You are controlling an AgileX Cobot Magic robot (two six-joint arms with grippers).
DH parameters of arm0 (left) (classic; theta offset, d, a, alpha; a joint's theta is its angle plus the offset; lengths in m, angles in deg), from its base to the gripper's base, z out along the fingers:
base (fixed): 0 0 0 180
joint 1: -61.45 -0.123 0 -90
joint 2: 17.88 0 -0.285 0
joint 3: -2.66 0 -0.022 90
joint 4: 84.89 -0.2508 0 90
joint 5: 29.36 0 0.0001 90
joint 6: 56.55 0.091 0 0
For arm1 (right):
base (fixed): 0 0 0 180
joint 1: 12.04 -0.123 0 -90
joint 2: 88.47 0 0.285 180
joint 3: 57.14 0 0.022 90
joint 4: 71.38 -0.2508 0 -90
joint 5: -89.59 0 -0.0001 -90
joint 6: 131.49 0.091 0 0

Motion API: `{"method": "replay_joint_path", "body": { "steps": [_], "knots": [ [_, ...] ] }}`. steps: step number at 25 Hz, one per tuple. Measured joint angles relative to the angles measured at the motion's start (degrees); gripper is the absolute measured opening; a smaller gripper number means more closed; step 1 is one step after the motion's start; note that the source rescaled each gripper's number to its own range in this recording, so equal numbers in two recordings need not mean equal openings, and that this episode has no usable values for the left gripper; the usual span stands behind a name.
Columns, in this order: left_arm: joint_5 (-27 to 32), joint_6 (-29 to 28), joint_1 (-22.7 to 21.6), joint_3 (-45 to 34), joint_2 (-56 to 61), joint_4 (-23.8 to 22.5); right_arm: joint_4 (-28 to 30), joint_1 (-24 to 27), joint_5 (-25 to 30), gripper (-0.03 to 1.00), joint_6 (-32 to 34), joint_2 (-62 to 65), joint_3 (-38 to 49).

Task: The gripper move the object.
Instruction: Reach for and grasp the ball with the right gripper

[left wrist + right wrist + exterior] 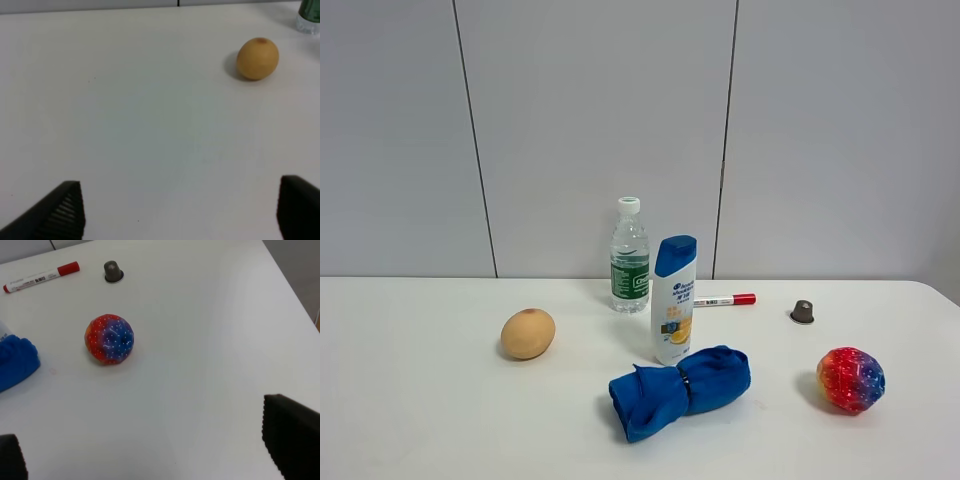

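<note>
no text legible (shampoo bottle (674, 300), marker (724, 299) print too small)

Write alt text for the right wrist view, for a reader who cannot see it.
A bumpy, glittery red, blue and purple ball sits on a white table, untouched, ahead of the open right gripper. Beyond it lie a red-capped marker and a small dark cap; a blue cloth is partly in frame.

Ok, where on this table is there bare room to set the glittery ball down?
The widest bare patch is the left side of the white table, left of and in front of the tan egg-shaped ball. A narrower gap lies between the rolled blue cloth and the glittery multicoloured ball. The middle is crowded: clear water bottle, white shampoo bottle, cloth.
</note>
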Motion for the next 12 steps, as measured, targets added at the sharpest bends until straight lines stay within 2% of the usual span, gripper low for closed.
{"method": "replay_joint_path", "body": {
  "steps": [12],
  "knots": [
    [0.0, 0.0, 0.0, 0.0, 0.0, 0.0, -1.0, 0.0, 0.0, 0.93, -0.1, -1.4, 0.0]
  ]
}}
